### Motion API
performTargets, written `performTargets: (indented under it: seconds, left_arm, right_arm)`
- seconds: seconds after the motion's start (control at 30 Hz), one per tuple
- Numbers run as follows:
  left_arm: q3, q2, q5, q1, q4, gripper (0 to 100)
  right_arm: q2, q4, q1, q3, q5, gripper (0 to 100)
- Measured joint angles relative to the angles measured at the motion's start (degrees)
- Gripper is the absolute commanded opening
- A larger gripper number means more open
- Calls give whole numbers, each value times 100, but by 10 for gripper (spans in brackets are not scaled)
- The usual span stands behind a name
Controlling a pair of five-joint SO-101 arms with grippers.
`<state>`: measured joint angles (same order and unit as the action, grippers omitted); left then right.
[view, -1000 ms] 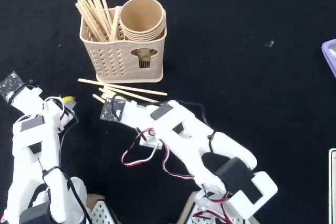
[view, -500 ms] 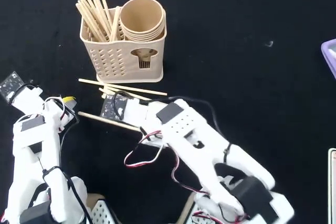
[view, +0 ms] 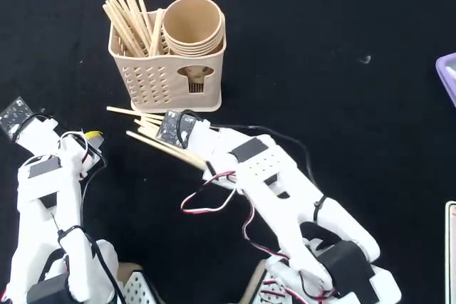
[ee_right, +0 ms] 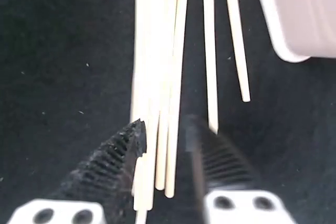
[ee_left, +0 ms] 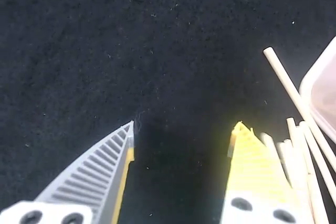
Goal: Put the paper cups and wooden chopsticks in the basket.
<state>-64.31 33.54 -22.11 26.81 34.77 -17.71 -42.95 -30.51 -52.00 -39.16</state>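
Observation:
A cream slotted basket (view: 167,80) stands at the back left, with stacked paper cups (view: 192,23) and several upright chopsticks (view: 128,16) inside. Loose chopsticks (view: 132,112) lie on the black table just in front of it. My right gripper (view: 178,144) sits over them, half open around a bundle of chopsticks (view: 160,145) that sticks out to the left. In the right wrist view the bundle (ee_right: 157,77) runs between the dark fingers of that gripper (ee_right: 167,129), and the basket corner (ee_right: 299,14) is close ahead. My left gripper (ee_left: 184,129) is open over bare table, with chopstick ends (ee_left: 294,93) beside its yellow finger.
My left arm (view: 50,190) rests at the front left and the right arm (view: 285,197) crosses the front middle, trailing red wires (view: 214,204). A purple tray edge (view: 447,76) shows at the far right. The black tabletop (view: 335,105) to the right of the basket is bare.
My right gripper has moved up and right toward the basket front, carrying chopsticks with it. The left arm has not moved.

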Motion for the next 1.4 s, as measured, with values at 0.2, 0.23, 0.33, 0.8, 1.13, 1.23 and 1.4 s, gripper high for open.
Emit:
performTargets:
  seconds: [0.2,0.23,0.33,0.8,1.13,1.23,1.4]
  left_arm:
    - [0,0,0,0,0,287]
    - [0,0,0,0,0,287]
    - [0,0,0,0,0,287]
    - [0,0,0,0,0,287]
    - [0,0,0,0,0,287]
    - [0,0,0,0,0,287]
    - [0,0,0,0,0,287]
  right_arm:
    - [0,237,-360,-26,0,166]
    - [0,281,-369,-26,0,166]
    - [97,396,-396,-26,0,167]
    - [1758,360,-387,870,0,4]
    - [905,-554,-378,914,0,11]
    - [422,-782,-360,686,0,11]
    - [44,-721,-369,-97,0,13]
